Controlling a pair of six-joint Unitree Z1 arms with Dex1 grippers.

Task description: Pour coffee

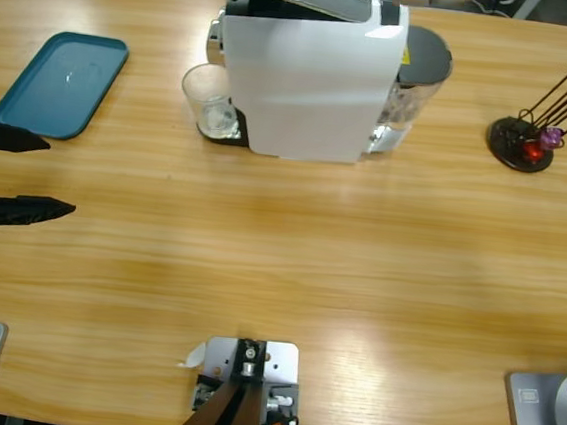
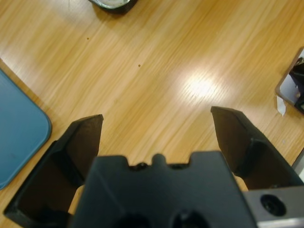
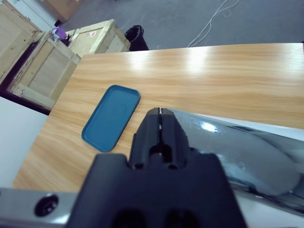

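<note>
A white coffee machine (image 1: 306,84) stands at the back middle of the table. A clear glass (image 1: 211,103) sits on the drip stand at its left side; its base shows at the top of the left wrist view as the glass (image 2: 111,4). The coffee is out of view; the glass looks clear. My left gripper (image 1: 61,177) is at the table's left edge, open and holding nothing, well in front and to the left of the glass; the left gripper (image 2: 156,116) hovers over bare wood. My right gripper (image 3: 159,114) is shut, its tip against the machine's silver lever (image 3: 237,142).
A teal tray (image 1: 60,83) lies at the back left, also seen as the tray (image 2: 19,133). A black capsule stand (image 1: 521,143) with thin rods and small capsules is at the back right. The machine's water tank (image 1: 423,70) sits on its right side.
</note>
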